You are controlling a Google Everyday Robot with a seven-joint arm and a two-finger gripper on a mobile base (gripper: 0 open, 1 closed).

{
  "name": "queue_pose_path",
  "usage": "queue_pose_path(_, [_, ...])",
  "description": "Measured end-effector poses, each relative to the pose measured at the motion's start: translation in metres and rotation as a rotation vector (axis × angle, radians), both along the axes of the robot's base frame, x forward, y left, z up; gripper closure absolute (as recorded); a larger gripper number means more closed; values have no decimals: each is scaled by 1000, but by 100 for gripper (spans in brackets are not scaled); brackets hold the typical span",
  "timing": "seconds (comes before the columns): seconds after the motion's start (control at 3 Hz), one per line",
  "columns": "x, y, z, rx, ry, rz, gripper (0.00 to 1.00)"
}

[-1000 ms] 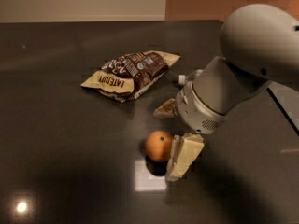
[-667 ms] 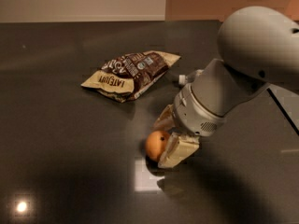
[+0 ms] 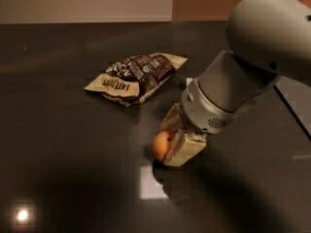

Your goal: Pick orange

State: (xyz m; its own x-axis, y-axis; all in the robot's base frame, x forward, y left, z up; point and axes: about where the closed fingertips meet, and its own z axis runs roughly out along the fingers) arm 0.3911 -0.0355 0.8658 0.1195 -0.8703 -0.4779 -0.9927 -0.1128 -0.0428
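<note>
A dark, glossy table [image 3: 58,149] runs back to a pale wall [image 3: 73,4]. A brown chip bag [image 3: 136,76] lies flat on it, and the orange sits on the camera side of that bag. The orange [image 3: 160,146] is near the bag's closer edge, apart from it, low on the tabletop with its dark stem dot showing. The gripper [image 3: 170,143] is clamped on the orange, one cream finger on each side. The grey arm [image 3: 243,76] rises away to the right of the bag.
</note>
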Motion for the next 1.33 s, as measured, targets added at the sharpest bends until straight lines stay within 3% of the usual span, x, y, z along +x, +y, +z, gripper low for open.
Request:
queue_pose_path(0.33, [14, -8, 24, -15, 2, -31, 100])
queue_pose_path(1.33, [50, -34, 94, 26, -13, -87, 100])
